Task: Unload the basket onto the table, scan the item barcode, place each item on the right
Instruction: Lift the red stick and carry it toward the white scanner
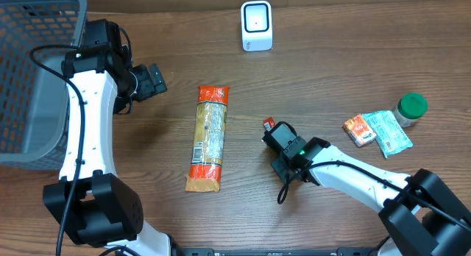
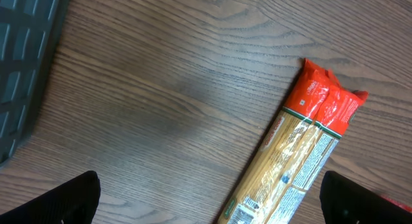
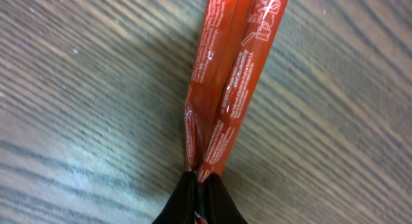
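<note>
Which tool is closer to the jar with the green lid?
Right. The right tool, pinching a red packet, is mid-table, across from the jar; the left tool lies farther, beyond the pasta.

The bench (image 1: 331, 79) is brown wood grain, smooth, dull-sheened. The pasta packet (image 1: 208, 138) is clear film with glossy orange ends. The red packet (image 3: 225, 89) is shiny, creased plastic. The basket (image 1: 29, 65) is matt grey plastic lattice, the scanner (image 1: 256, 26) smooth white plastic.
</note>
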